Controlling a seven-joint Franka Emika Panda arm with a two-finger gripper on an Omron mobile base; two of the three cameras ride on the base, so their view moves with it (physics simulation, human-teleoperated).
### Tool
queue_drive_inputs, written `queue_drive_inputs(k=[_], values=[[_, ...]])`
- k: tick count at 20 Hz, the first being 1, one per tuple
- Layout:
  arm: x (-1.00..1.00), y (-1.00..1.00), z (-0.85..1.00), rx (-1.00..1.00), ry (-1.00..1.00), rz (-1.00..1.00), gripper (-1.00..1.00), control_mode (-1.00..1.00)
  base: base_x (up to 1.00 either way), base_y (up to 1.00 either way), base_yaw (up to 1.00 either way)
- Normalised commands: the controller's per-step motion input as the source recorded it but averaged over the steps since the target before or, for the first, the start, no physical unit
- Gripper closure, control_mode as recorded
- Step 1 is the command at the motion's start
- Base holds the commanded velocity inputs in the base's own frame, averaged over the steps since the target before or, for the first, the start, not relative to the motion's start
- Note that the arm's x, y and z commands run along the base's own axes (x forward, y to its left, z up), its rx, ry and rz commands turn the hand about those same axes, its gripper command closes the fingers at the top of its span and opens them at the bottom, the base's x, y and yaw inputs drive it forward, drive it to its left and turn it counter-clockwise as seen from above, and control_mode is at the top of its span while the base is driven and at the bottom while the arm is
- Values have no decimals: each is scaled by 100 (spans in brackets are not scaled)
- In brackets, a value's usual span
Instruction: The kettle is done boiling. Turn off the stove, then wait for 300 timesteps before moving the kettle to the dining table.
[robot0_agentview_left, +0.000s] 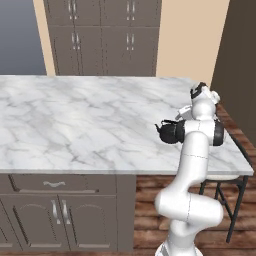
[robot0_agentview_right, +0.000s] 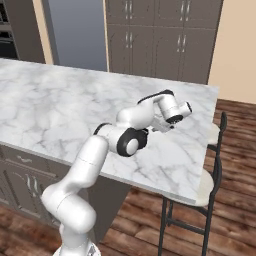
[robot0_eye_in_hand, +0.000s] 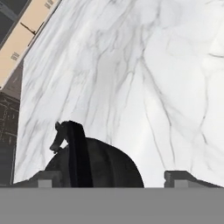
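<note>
The kettle (robot0_agentview_left: 169, 132) sits on the table (robot0_agentview_left: 75, 125) near its end, and the claw (robot0_eye_in_hand: 113, 178) is wide open around it, holding nothing, so lift the claw straight up and don't bump the handle.

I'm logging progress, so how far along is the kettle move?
Looks done: the kettle stands upright on the marble dining table, near its end by the stool. In hand: the gripper has its jaws spread wide on either side of the kettle's handle, seemingly letting go. Left: probably only drawing the arm away. The stove cannot be judged here.
</note>
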Motion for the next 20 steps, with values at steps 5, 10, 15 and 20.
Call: queue_drive_inputs(k=[5, 10, 15, 20], values=[[0, 1, 20, 0, 0, 0, -100, -100, 0, 0, 0], [-11, 17, 31, 0, -2, 0, -100, -100, 0, 0, 0], [-45, 40, 15, 0, -6, -3, -100, -100, 0, 0, 0], [-71, 27, 4, -1, -12, -9, -100, -100, 0, 0, 0]])
